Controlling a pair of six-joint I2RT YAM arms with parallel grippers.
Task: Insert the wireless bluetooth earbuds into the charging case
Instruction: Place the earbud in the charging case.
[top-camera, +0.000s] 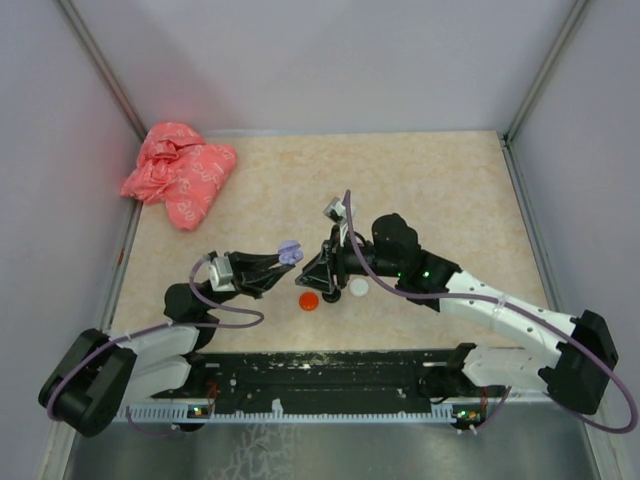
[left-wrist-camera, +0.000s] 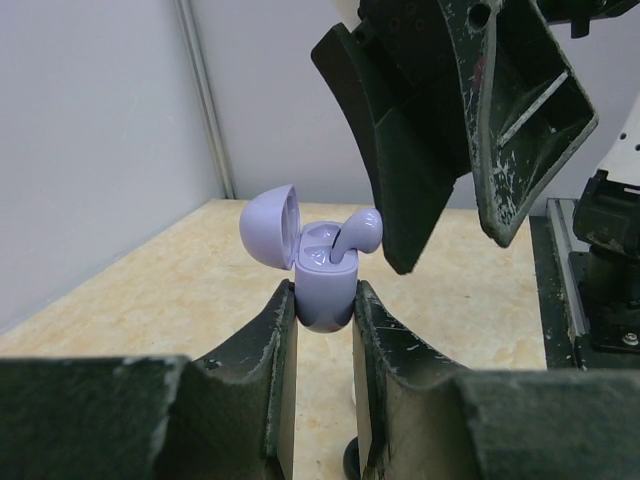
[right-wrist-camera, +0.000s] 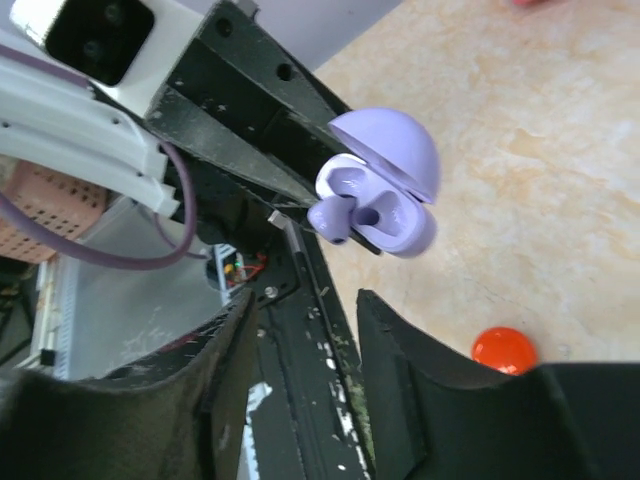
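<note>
My left gripper (top-camera: 280, 258) is shut on the base of an open lilac charging case (top-camera: 290, 251) and holds it above the table. In the left wrist view the case (left-wrist-camera: 322, 280) sits upright between my fingertips with its lid (left-wrist-camera: 270, 225) swung back. A lilac earbud (left-wrist-camera: 358, 232) stands tilted in one socket and sticks out over the rim. It also shows in the right wrist view (right-wrist-camera: 335, 215), with the case (right-wrist-camera: 400, 205). My right gripper (top-camera: 320, 268) is open and empty, just beside the case and not touching the earbud.
An orange-red round disc (top-camera: 309, 300) and a white round disc (top-camera: 358, 287) lie on the table under the grippers. A crumpled pink bag (top-camera: 180, 172) sits at the back left. A black rail (top-camera: 330, 375) runs along the near edge.
</note>
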